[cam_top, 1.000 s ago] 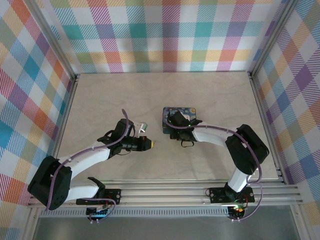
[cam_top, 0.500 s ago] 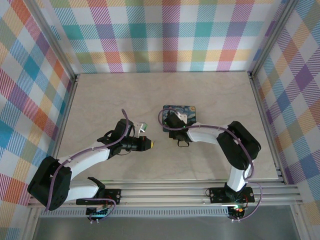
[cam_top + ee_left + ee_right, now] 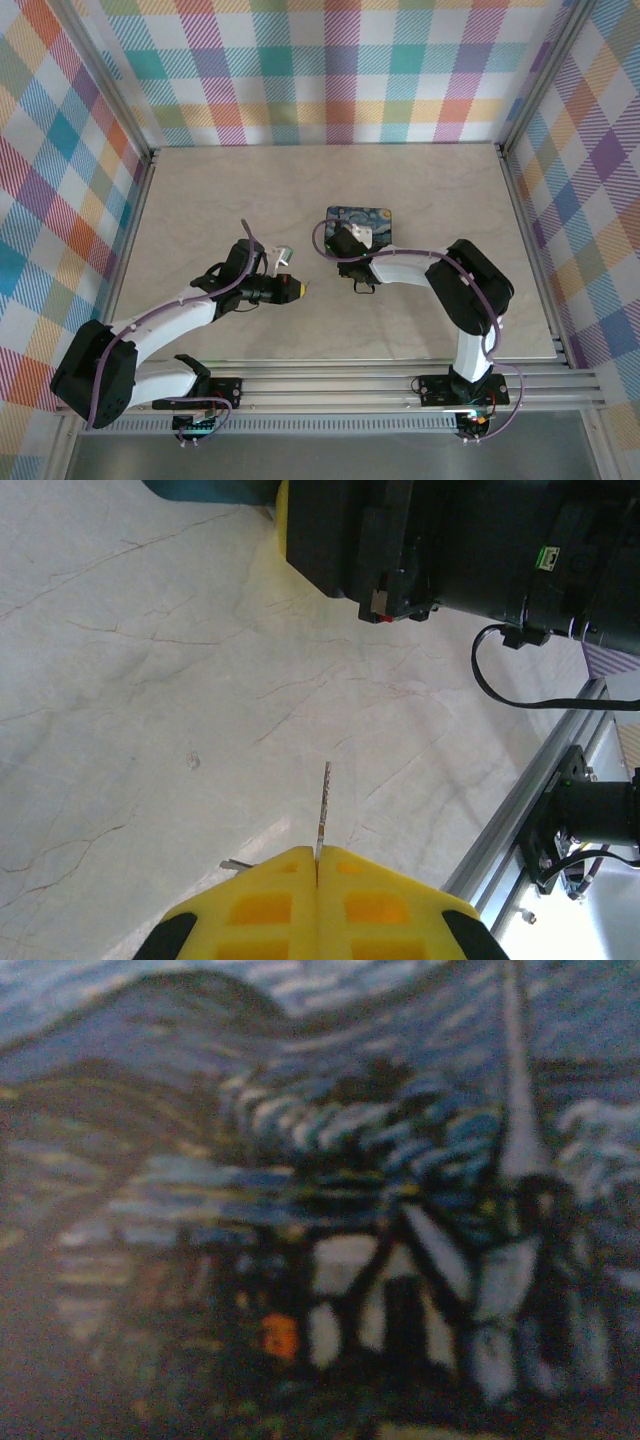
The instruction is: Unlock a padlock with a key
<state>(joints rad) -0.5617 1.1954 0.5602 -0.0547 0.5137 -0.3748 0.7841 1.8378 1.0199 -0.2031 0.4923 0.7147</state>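
My left gripper (image 3: 316, 852) is shut on the key (image 3: 322, 815), a thin grey-silver blade sticking out from between the yellow fingertips just above the marble table. In the top view the left gripper (image 3: 300, 289) points right, toward the right gripper (image 3: 348, 243). That one sits at the near left edge of the dark-blue starry-night tin (image 3: 375, 222). Its jaws are hidden under the wrist. The right wrist view is a blurred close-up of the tin's painted lid (image 3: 320, 1160). The padlock is hidden.
The right arm's black wrist (image 3: 450, 540) looms a short way ahead of the key. An aluminium rail (image 3: 520, 800) runs along the table's near edge. Plaid walls and frame posts (image 3: 145, 160) enclose the marble table (image 3: 200, 200).
The right wrist has shifted slightly left at the tin's edge, its elbow swinging left. The left arm with the key has hardly moved.
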